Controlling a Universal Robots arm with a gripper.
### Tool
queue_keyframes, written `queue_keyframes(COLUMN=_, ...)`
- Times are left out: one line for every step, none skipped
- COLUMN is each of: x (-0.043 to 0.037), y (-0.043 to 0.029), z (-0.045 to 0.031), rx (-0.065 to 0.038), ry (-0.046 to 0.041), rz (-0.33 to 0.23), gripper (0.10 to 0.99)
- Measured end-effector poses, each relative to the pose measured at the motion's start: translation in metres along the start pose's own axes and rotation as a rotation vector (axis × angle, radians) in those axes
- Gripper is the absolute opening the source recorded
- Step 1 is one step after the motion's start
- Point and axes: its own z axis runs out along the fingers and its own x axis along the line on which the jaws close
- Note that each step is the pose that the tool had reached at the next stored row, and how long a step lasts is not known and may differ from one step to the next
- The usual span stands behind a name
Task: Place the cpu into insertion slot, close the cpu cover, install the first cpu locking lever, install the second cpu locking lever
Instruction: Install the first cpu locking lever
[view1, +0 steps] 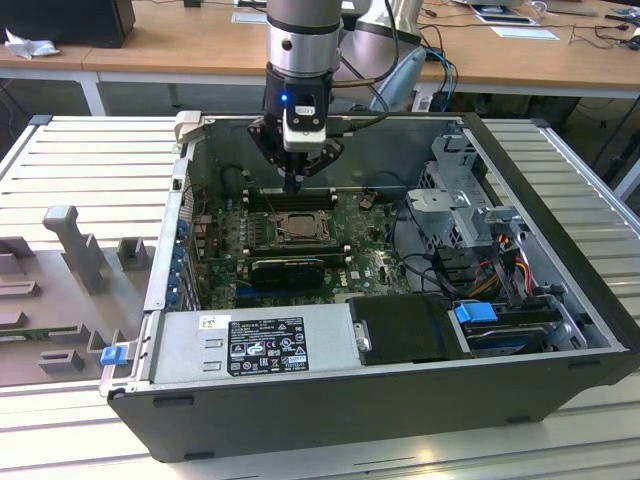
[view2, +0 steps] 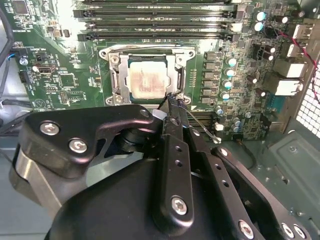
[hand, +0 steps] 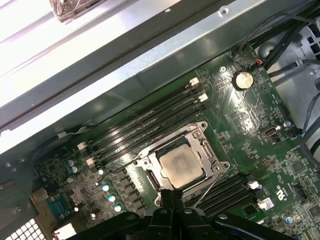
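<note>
- A grey fixture tray (view1: 60, 290) sits well off to the exterior view's left of the insertion slot (view2: 180, 80), outside the computer case (view1: 400, 400). It has no part in this step.
- The cpu (view2: 147, 80) lies flat in the insertion slot. The cpu cover (view2: 120, 75) is folded down around it, and the pale metal top shows through the cut-out.
- The gripper (view2: 171, 100) hangs over one corner of the insertion slot, its fingertips pressed together with nothing plainly between them.
- A thin wire locking lever (view2: 202, 127) runs away from that corner, just beside the tips. I cannot tell whether they touch it.
- This looks like lever work. The closed tips should bear squarely on the wire and push it down and then sideways under its catch. They must not skid onto the cover or the memory slots (view2: 155, 23) beside the insertion slot.
- A metal drive cage (view1: 455, 180) stands to the exterior view's right of the insertion slot, well clear.
</note>
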Motion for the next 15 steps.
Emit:
queue_keyframes(x=0.0004, y=-0.0002, z=0.0002, rx=0.000, ry=0.0000, rz=-0.014, gripper=0.106)
queue_keyframes(x=0.0014, y=-0.0008, z=0.0004, rx=-0.003, ry=0.0016, rz=-0.018, gripper=0.106)
queue_keyframes(x=0.0026, y=-0.0015, z=0.0005, rx=-0.009, ry=0.0045, rz=-0.019, gripper=0.106)
queue_keyframes(x=0.0029, y=-0.0017, z=0.0005, rx=-0.010, ry=0.0056, rz=-0.032, gripper=0.106)
queue_keyframes(x=0.0029, y=-0.0018, z=0.0005, rx=-0.009, ry=0.0052, rz=-0.074, gripper=0.106)
queue_keyframes(x=0.0030, y=-0.0018, z=0.0005, rx=-0.009, ry=0.0047, rz=-0.110, gripper=0.106)
queue_keyframes(x=0.0030, y=-0.0018, z=0.0005, rx=-0.008, ry=0.0044, rz=-0.136, gripper=0.106)
queue_keyframes(x=0.0030, y=-0.0018, z=0.0006, rx=-0.007, ry=0.0041, rz=-0.162, gripper=0.106)
queue_keyframes(x=0.0030, y=-0.0017, z=0.0007, rx=-0.007, ry=0.0039, rz=-0.180, gripper=0.106)
queue_keyframes(x=0.0030, y=-0.0017, z=0.0008, rx=-0.006, ry=0.0036, rz=-0.198, gripper=0.106)
queue_keyframes(x=0.0030, y=-0.0018, z=0.0009, rx=-0.006, ry=0.0035, rz=-0.212, gripper=0.106)
queue_keyframes(x=0.0030, y=-0.0018, z=0.0009, rx=-0.005, ry=0.0032, rz=-0.235, gripper=0.106)
queue_keyframes(x=0.0030, y=-0.0018, z=0.0011, rx=-0.005, ry=0.0028, rz=-0.265, gripper=0.106)
queue_keyframes(x=0.0030, y=-0.0018, z=0.0012, rx=-0.004, ry=0.0024, rz=-0.301, gripper=0.106)
queue_keyframes(x=0.0030, y=-0.0018, z=0.0013, rx=-0.003, ry=0.0021, rz=-0.322, gripper=0.106)
